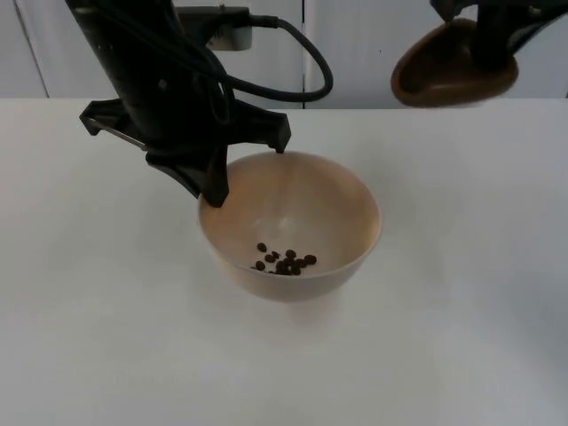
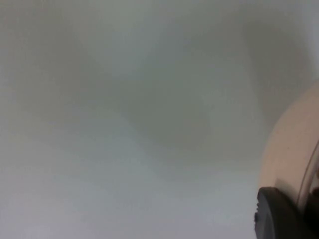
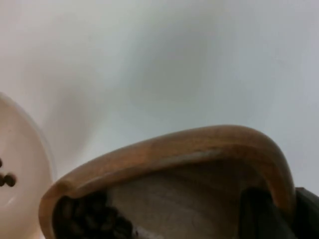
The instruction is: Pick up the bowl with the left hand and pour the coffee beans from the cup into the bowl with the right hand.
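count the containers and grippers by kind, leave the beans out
cream round bowl: 1
brown wooden cup: 1
black two-finger gripper: 2, left gripper on the bowl's rim, right gripper holding the cup
total: 4

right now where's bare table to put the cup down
Bare table lies right of the bowl, and more along the front. It is crowded at the bowl's left rim, gripped by the left claw. The right claw holds the cup aloft.
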`<state>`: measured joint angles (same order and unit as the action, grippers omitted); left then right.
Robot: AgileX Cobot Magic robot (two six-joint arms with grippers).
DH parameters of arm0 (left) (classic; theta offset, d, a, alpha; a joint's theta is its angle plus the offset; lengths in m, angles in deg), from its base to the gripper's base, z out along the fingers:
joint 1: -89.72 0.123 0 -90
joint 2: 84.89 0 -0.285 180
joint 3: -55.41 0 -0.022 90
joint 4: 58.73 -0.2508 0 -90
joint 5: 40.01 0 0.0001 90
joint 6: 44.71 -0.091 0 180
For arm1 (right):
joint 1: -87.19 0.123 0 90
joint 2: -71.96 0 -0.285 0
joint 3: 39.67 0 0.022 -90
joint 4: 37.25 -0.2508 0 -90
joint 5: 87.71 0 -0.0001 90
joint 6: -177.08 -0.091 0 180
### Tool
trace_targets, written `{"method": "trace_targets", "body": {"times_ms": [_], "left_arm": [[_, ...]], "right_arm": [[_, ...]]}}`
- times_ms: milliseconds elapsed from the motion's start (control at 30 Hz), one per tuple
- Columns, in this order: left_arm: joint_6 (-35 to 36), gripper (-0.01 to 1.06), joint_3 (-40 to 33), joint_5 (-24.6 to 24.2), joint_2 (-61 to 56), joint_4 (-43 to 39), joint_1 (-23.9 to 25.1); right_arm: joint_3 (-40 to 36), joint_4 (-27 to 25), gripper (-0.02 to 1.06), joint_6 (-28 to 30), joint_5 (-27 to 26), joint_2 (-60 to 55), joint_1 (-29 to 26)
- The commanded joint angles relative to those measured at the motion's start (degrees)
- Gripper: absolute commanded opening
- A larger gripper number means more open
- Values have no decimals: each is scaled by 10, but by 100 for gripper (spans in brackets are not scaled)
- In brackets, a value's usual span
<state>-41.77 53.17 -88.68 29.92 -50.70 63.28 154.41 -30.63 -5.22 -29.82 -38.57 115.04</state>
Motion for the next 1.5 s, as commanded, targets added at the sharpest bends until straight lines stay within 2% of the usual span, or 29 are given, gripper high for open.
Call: {"method": "trace_targets", "body": {"times_ms": [0, 333, 600, 1000, 1200, 1467], "left_arm": [[3, 0, 2, 0, -2, 2, -2], [-6, 0, 0, 23, -2, 3, -2], [-11, 0, -5, 42, 26, 3, -2], [-29, 0, -5, 74, 78, 6, 3], [-54, 0, -5, 70, 85, 29, 32], [-76, 0, -5, 75, 96, 50, 45]], "right_arm": [[5, -12, 0, 6, 3, 8, -13], [-22, -29, 0, 6, -7, 8, -55], [-103, -38, 0, -4, -63, 8, -88], [-173, -34, 0, -32, -146, 8, -88], [-189, -31, 0, -43, -165, 0, -88], [-190, -22, 0, -69, -177, -27, -88]]}}
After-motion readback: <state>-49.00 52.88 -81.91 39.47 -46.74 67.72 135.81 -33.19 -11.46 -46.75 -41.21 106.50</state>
